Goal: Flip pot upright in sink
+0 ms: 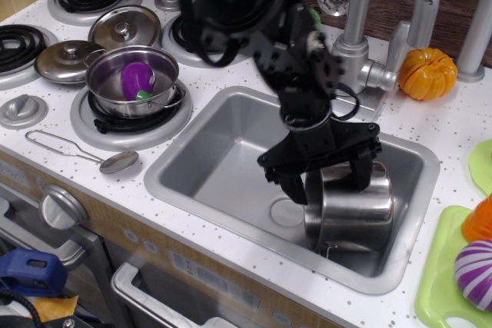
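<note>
The pot [352,217], a tall shiny steel cylinder, lies on its side at the right of the sink [219,163], its open mouth facing left toward the round drain [285,211]. A thin wire handle shows at its lower rim. My gripper [327,180] is open and hangs tilted over the pot's mouth end. One black finger [293,187] is just left of the rim and the other finger [361,174] rests against the top of the pot's wall. I cannot tell if the left finger touches the rim.
A shallower steel pot with a purple vegetable [135,78] sits on a burner at left, with two lids [123,27] behind it and a spoon [115,161] in front. The faucet [383,13] and an orange pumpkin [427,73] are behind the sink. A green board [442,266] lies at right.
</note>
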